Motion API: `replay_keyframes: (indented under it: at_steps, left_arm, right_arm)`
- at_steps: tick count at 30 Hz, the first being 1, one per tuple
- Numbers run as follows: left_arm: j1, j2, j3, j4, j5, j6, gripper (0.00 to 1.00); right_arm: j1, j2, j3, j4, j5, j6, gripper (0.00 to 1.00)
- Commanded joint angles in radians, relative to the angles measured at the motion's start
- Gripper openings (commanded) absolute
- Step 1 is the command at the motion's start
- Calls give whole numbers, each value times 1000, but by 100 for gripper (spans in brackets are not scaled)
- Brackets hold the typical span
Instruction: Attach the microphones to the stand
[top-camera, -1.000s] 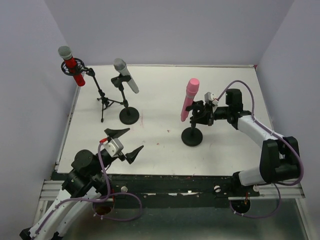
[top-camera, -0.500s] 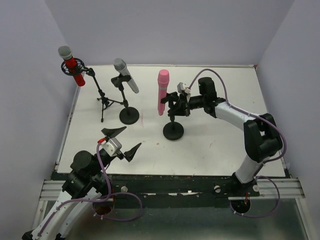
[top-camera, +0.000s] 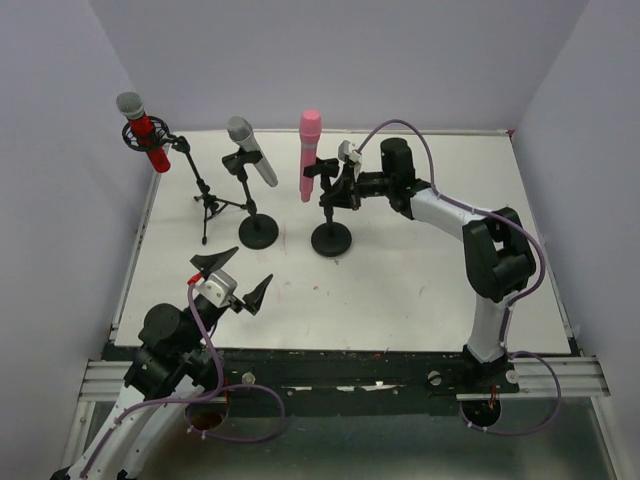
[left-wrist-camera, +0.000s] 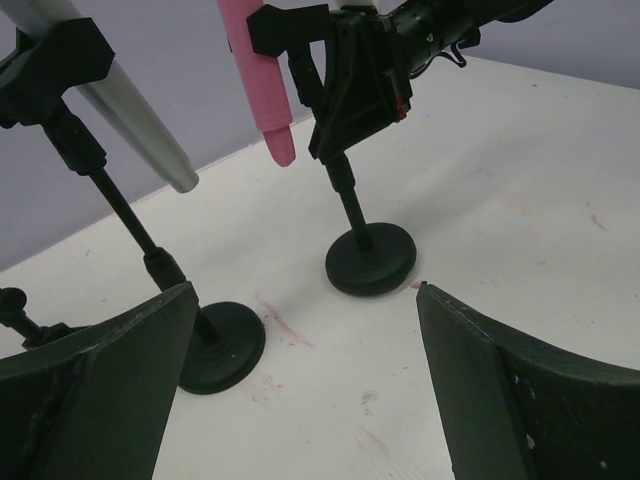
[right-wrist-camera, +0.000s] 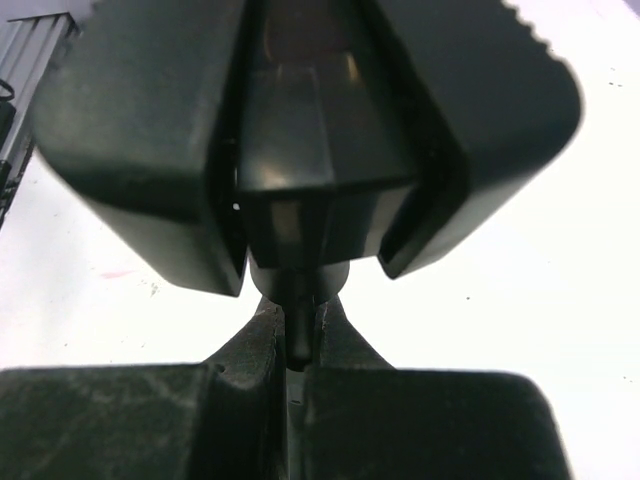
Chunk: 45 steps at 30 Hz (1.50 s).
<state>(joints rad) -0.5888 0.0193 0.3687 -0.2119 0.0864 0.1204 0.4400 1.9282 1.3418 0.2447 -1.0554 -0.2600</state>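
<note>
The pink microphone (top-camera: 309, 155) sits upright in the clip of a round-base stand (top-camera: 331, 239). My right gripper (top-camera: 337, 190) is shut on that stand's thin post just under the clip; in the right wrist view the fingers (right-wrist-camera: 298, 325) pinch the post below the black clip (right-wrist-camera: 310, 150). The silver-grey microphone (top-camera: 252, 150) is clipped on a second round-base stand (top-camera: 258, 230). The glittery red microphone (top-camera: 145, 132) sits in a tripod stand (top-camera: 210, 205) at the far left. My left gripper (top-camera: 230, 280) is open and empty near the front; its view shows the pink microphone (left-wrist-camera: 262, 85) and the silver one (left-wrist-camera: 130, 110).
Lilac walls close in the table on the left, back and right. The pink stand's base (left-wrist-camera: 370, 260) and the silver stand's base (left-wrist-camera: 215, 345) stand close together ahead of my left gripper (left-wrist-camera: 305, 290). Faint red smears mark the white tabletop (top-camera: 420, 280).
My right gripper has moved the pink microphone's stand leftward and toward the back, from centre right to beside the silver stand. The left gripper has shifted slightly left.
</note>
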Motion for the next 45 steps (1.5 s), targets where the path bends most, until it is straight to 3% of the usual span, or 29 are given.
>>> replay_keyframes:
  at_steps: [1,10,17,25,34,40,45]
  left_arm:
    - [15,11,-4,0,-53,8,99]
    - [23,4,-1,-1,-62,10,99]
    - [24,-2,-2,-1,-54,9,99]
    - [27,13,-4,6,-54,5,99]
    - [32,18,-5,14,-16,-4,99]
    - [32,2,-2,16,-16,-30,99]
    - [32,31,39,2,-31,-103,99]
  right_arm:
    - [19,38,80,15,60,24,0]
    - [58,130,252,-82,103,24,0]
    - [63,183,254,-59,94,56,5]
    - [62,82,99,-65,104,-44,44]
    - [36,-18,-36,42,139,53,83]
    - [13,-77,-87,-4,152,33,100]
    - [-23,-201,-150,-152,178,-57,100]
